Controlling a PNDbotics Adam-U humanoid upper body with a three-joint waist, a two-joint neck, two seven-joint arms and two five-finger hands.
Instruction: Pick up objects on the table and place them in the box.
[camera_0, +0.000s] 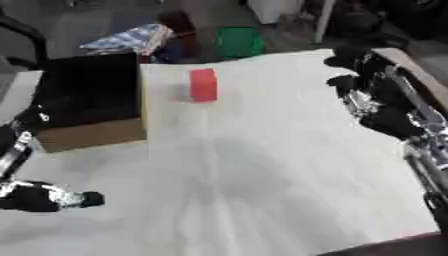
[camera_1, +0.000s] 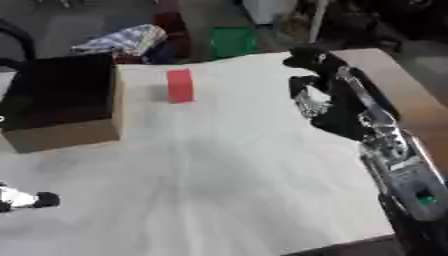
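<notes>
Red block (camera_0: 203, 85) upright beside cardboard box (camera_0: 92, 97)

nothing here can be read: no lettering shows on the red block (camera_0: 203, 85), the box (camera_0: 87, 100) or the green bin (camera_0: 239, 42), and any marks on the arms are too blurred to make out.

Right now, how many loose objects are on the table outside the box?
1: a red block standing on the table's far side, just right of the open cardboard box. The dark box interior could hide others.
</notes>
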